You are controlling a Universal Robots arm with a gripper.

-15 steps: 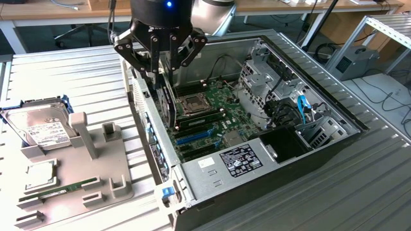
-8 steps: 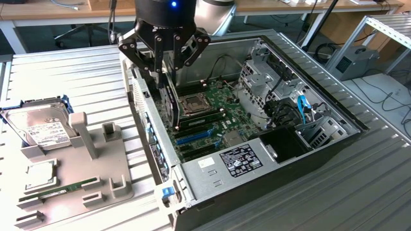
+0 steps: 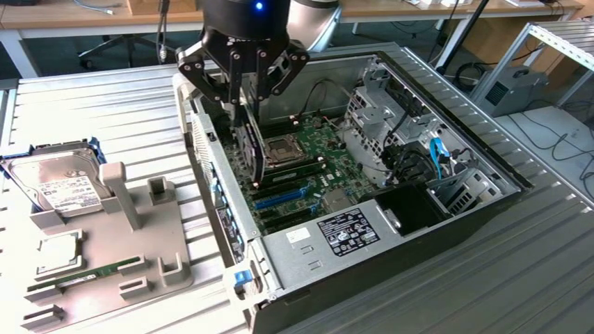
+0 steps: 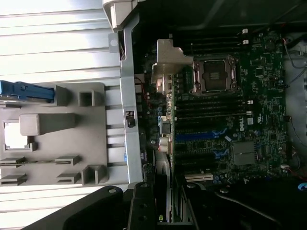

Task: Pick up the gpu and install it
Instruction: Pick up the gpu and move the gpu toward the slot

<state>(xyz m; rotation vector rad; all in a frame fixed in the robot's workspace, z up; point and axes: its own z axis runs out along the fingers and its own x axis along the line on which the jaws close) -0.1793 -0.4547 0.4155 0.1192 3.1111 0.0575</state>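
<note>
Currently the gripper is pinched onto the upper edge of the graphics card. The card hangs on edge inside the opening of the computer case, above the part of the motherboard that lies near the rear wall, at the exterior view's left. It is carried upright with one long edge downward. This most likely presents its connector edge to the long slots on the board and puts its end bracket toward the far side of the case. The card is not seated: it hangs above the board, just beside the processor socket.

The grey parts holder lies outside the case on the ribbed table, well apart from the card. It carries the hard drive and a memory stick (neither belongs to this step).

In the wrist view the gripper is cut off at the frame edge, and the card reads as a thin dark sliver running away from it. Whether the silver piece beyond it is the card's bracket cannot be confirmed. The card's lower edge, and which slot lies under it, are hard to make out.
</note>
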